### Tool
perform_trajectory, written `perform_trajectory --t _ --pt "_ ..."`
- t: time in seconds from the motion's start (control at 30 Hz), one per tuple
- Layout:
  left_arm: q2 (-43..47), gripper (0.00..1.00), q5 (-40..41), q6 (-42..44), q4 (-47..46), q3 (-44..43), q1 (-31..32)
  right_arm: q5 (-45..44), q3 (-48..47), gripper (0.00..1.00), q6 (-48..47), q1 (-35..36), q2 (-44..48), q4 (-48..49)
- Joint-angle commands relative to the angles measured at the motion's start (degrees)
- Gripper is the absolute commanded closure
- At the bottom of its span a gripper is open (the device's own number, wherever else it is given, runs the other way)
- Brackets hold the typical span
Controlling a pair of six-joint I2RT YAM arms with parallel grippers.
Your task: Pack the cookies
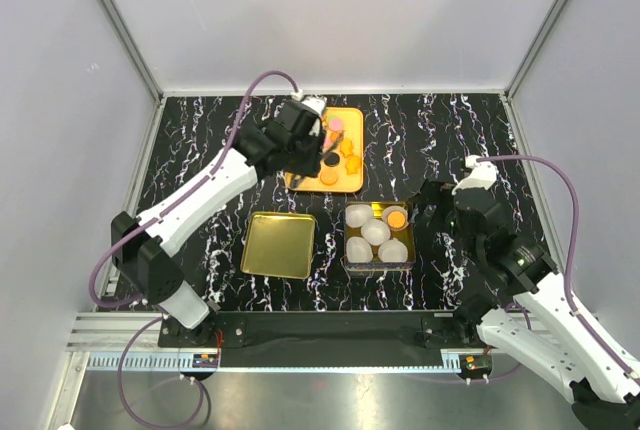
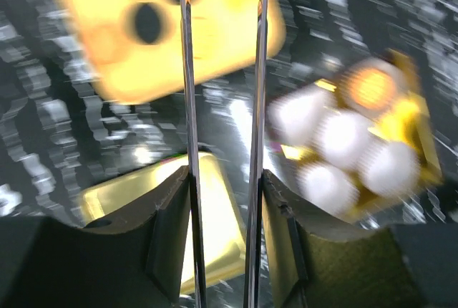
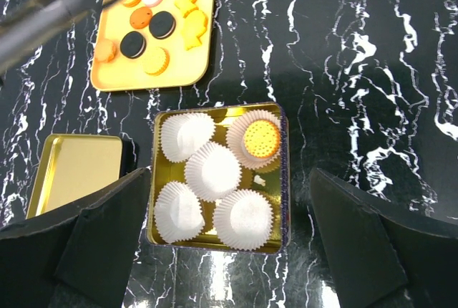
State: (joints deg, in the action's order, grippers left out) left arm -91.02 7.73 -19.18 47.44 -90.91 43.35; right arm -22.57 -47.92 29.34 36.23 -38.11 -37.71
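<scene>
Apparently the step in hand is the picking of a second cookie. The left gripper [image 1: 322,142] hangs over the orange tray [image 3: 179,64], and the loose cookies [image 3: 162,25] lie just below it. Its two thin fingers [image 2: 187,107] stand partly apart. The wrist picture is smeared and the tips are cut off, so one cannot tell if a cookie is pinched between them.

The right gripper [image 3: 230,175] is spread wide with nothing in it. Directly under it sits the tin [image 3: 280,179] with five white paper cups [image 3: 212,170]. Only the cup ahead of it and to its right holds a packed cookie [image 3: 261,140]; the four others are free. The gold lid [image 3: 75,168] lies off to its left.

The next move probably asks the left fingers to close on the edges of one flat disc and to carry it over a free cup, without crushing the light paper.
</scene>
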Motion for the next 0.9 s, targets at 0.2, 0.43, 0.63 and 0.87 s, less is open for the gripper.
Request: perform_trajectory --t 0.2,0.43,0.63,0.87 --pt "-5.6 0.55 6.7 3.5 -2.0 -0.3 -11.1 3.5 -0.4 0.0 -1.0 0.2 -3.6 5.2" --pt "-7.9 0.55 5.6 4.2 -1.8 1.3 -12.8 3.7 0.1 0.0 -1.1 0.2 -3.4 5.5" --pt "-7.3 0.55 4.6 4.1 -2.6 4.4 -12.9 3.8 0.7 0.0 -0.6 0.2 -3.0 5.4" --pt "-5.7 0.52 2.7 3.5 -3.5 7.5 -12.9 4.1 1.0 0.0 -0.3 0.2 -3.1 5.6"
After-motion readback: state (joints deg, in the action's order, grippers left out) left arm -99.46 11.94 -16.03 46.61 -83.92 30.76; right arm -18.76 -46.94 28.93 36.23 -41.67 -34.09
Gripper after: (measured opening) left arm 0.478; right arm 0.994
